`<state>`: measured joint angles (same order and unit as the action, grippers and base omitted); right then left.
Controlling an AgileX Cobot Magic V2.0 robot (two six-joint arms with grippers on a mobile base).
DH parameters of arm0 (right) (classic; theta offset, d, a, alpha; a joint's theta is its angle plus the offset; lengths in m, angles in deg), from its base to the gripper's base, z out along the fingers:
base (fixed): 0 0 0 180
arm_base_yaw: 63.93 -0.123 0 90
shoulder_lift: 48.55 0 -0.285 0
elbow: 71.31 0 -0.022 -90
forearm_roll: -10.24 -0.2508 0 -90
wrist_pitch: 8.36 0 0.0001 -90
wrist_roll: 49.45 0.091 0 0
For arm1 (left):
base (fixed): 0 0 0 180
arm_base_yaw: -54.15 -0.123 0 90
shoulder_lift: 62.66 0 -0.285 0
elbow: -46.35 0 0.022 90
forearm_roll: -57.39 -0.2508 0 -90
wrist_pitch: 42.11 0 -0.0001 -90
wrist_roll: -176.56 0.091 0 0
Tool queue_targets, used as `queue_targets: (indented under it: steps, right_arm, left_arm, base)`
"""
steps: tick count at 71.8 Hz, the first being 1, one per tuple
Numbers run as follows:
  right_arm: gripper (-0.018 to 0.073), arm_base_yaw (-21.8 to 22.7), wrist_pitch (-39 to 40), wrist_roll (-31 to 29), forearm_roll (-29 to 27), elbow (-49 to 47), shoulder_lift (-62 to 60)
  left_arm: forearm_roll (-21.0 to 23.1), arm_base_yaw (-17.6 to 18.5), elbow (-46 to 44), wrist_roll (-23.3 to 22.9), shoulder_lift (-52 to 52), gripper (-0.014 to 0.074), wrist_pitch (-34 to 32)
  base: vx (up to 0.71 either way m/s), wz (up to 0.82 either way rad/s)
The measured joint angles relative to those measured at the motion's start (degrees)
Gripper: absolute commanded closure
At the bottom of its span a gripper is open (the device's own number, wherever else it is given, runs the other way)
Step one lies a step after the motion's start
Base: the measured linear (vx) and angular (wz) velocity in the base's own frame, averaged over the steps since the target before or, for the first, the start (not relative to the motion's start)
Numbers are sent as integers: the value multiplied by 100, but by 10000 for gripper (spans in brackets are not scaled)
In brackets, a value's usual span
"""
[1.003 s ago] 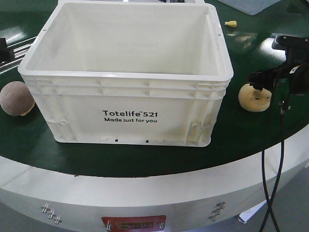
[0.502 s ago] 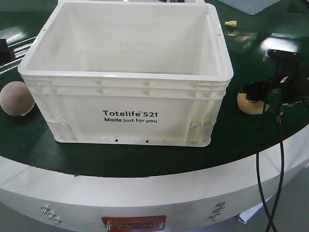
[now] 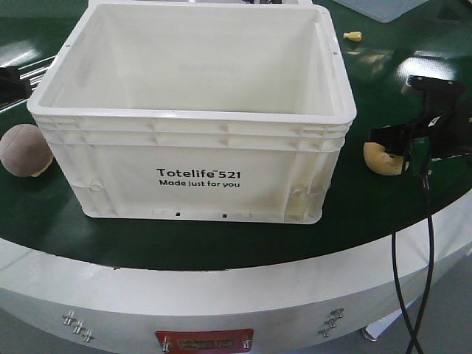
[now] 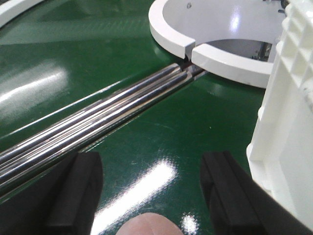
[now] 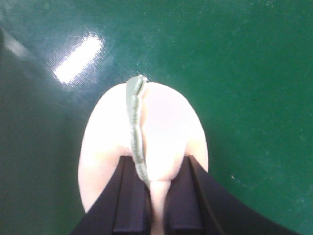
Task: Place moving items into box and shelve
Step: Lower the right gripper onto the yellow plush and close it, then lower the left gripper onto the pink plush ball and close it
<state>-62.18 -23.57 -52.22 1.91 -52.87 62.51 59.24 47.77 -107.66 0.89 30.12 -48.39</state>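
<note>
Nearest the front camera, the counter (image 3: 221, 247) shows its curved white edge with a red plate and bolt heads, then a glossy dark green top with bright glare patches; a black cable (image 3: 426, 258) hangs off the right side. The box (image 3: 110, 173) stands upright on the green, about mid-counter, open top up; its long axis runs left to right across the front view and the printed side faces the camera; the inside looks bare.

To its left a brown plush ball (image 3: 26, 151) rests on the counter, near the box but not touching it. To its right the right gripper (image 3: 402, 144) is down at a cream plush toy (image 3: 380, 158); the wrist view shows the jaws narrow, pinching the toy's (image 5: 161, 127) near end, a green cord running along it. The left gripper (image 4: 151, 196) hangs with jaws wide, nothing between them except a rounded brown shape low in its view; the box wall (image 4: 288, 122) is just to its right.

Farther back, bright metal rails (image 4: 98, 127) run diagonally to a split white ring (image 4: 171, 34); a small yellow piece (image 3: 352, 35) lies beyond the box.
</note>
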Motion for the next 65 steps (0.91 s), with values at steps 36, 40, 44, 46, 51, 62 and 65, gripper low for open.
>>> queue_targets:
  steps: [36,40,44,46,51,62,65]
  right_arm:
    - [574,0,0,-11,0,0,0]
    - [574,0,0,-11,0,0,0]
    - [574,0,0,-11,0,0,0]
    - [574,0,0,-16,0,0,0]
    - [574,0,0,-17,0,0,0]
    - [574,0,0,-17,0,0,0]
    - [574,0,0,-17,0,0,0]
  left_arm:
    - [0,0,-173,0,1020,62,23]
    - [0,0,-173,0,1098,62,45]
    - [0,0,-173,0,1167,62,45]
    - [0,0,-179,0,1202,62,45]
    - [0,-23,-183,0,1297,62,45]
    - [0,-112,-183,0,1501,62,169]
    - [0,-135,-183,0,1580,62,213]
  base:
    - [0,0]
    - [0,0]
    - [0,0]
    - [0,0]
    - [0,0]
    - [0,0]
    - [0,0]
